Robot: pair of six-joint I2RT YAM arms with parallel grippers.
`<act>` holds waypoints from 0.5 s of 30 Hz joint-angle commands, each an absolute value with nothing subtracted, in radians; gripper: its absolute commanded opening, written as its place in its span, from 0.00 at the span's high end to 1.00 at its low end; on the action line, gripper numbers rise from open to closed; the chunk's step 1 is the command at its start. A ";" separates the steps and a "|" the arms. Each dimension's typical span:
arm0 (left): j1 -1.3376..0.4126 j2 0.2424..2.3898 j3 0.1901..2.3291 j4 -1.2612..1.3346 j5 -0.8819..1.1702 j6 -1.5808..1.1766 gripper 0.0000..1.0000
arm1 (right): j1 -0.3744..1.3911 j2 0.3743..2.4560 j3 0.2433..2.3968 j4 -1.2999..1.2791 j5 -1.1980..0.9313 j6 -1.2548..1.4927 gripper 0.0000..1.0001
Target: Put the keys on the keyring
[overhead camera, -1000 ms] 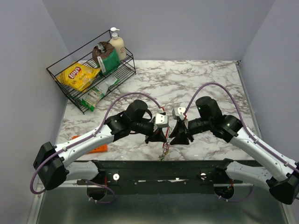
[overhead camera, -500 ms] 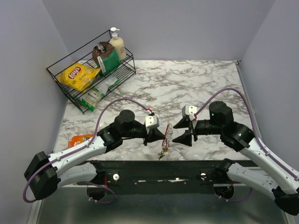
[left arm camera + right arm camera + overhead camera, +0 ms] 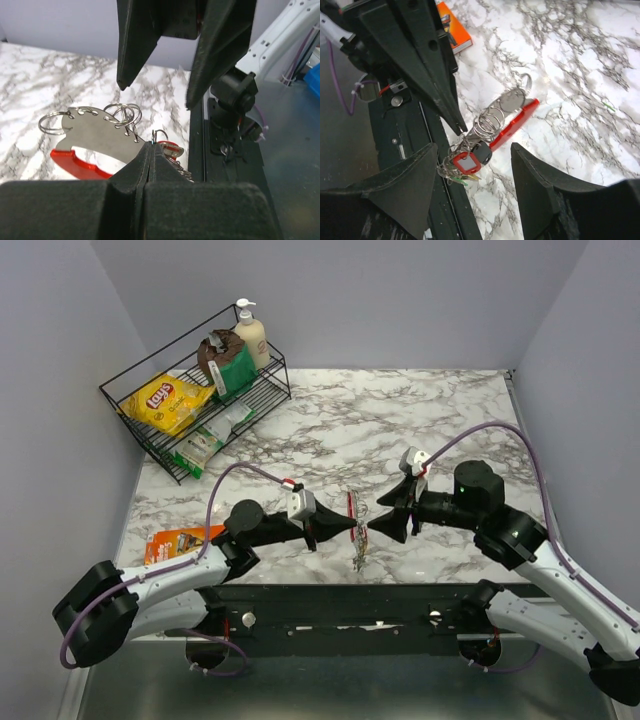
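Note:
The keyring (image 3: 354, 522), a silvery holed plate (image 3: 95, 135) on a red curved loop (image 3: 516, 121), hangs above the table's near edge. My left gripper (image 3: 343, 526) is shut, its tips (image 3: 151, 145) pinching a small wire ring at the plate's end. Several split rings (image 3: 492, 120) thread the plate's holes. The keys (image 3: 462, 165) dangle in a bunch below, with a red-framed tag (image 3: 468, 162) and green and yellow heads. My right gripper (image 3: 383, 521) stands open facing the left one, its fingers (image 3: 400, 185) just short of the bunch and touching nothing.
An orange packet (image 3: 184, 541) lies on the marble at the near left. A black wire rack (image 3: 150, 435) at the back left holds a yellow chip bag (image 3: 166, 400), a brown bag and a pump bottle (image 3: 251, 335). The black base rail (image 3: 300, 597) runs under the keys.
My right gripper has opened and risen a little. The left arm has swung lower and leftward, still pinching the keyring, which now hangs higher between the two grippers.

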State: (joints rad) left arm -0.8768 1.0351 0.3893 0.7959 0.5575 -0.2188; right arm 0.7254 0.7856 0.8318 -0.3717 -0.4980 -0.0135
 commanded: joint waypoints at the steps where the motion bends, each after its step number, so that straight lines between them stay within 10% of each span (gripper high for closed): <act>1: -0.874 1.057 0.344 1.112 0.499 -0.235 1.00 | 0.727 0.759 0.824 -0.345 -0.394 0.087 0.33; 15: -0.871 1.189 0.284 1.497 0.456 -0.242 1.00 | 0.655 0.792 0.821 -0.221 -0.692 0.183 0.40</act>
State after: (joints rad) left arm -0.8768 1.1713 0.2958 1.2438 0.5079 -0.2531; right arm 0.6777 0.7742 0.8284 -0.2943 -0.5709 0.1429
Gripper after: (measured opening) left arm 0.009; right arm 0.603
